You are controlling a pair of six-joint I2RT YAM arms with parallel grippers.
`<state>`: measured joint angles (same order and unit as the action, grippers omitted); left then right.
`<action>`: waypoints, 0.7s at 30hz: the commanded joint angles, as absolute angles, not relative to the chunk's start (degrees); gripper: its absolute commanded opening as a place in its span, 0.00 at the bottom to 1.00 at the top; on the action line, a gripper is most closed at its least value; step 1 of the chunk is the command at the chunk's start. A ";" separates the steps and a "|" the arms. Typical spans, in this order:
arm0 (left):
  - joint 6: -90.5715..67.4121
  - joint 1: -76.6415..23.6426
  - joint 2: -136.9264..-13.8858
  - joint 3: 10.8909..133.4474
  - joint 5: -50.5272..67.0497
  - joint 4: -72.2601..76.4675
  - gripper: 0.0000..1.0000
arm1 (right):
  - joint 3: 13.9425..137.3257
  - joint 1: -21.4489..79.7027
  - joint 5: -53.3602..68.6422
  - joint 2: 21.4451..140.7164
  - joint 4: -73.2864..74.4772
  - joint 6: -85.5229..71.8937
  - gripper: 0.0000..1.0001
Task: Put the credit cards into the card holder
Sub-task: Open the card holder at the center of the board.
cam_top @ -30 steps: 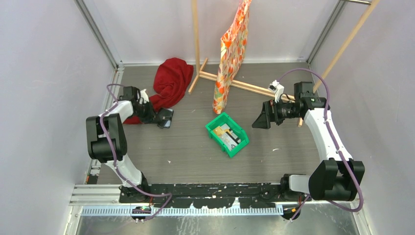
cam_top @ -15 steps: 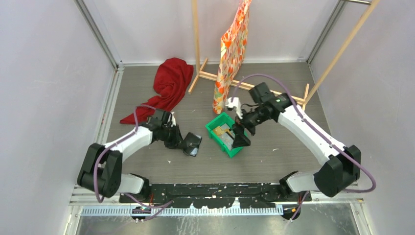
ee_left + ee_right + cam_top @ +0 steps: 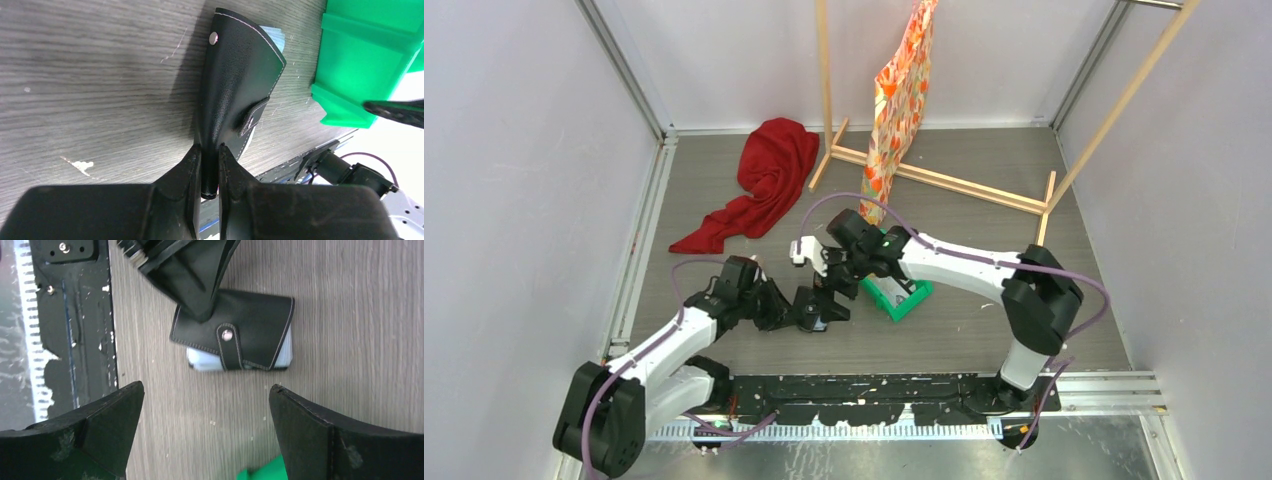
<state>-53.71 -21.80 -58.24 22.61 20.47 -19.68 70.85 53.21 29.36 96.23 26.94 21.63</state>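
1. Black fingers (image 3: 192,170) of the left gripper (image 3: 210,172) are clamped on one edge of the holder (image 3: 240,85), pinching the leather from both sides.
2. Folded over, the holder has its tab (image 3: 231,347) lying across the cover, and pale pages (image 3: 202,362) peek out along one edge.
3. It sits low on the grey wood-grain table (image 3: 984,330), near the green tray (image 3: 902,298) and to its left in the top view. I cannot tell whether it rests on the wood or hangs just off it.
4. The right gripper (image 3: 204,390) hovers close above the holder with its jaws spread wide, gripping nothing.
5. The right arm reaches in from the right, across the tray, and covers most of it.
6. Farther back, a red cloth (image 3: 769,175) lies crumpled on the table at left. A patterned cloth (image 3: 899,110) hangs from a wooden rack (image 3: 954,183).
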 commanded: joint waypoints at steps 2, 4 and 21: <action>-58.61 -22.06 -53.79 19.08 22.45 -15.12 0.03 | 72.13 56.12 28.81 100.34 13.56 21.66 0.95; -58.63 -22.06 -52.94 18.71 22.69 -15.39 0.03 | 72.12 57.05 27.83 102.32 12.23 21.87 0.91; -58.45 -22.06 -50.19 17.32 24.64 -16.07 0.01 | 71.92 59.43 22.37 110.70 8.77 26.30 0.52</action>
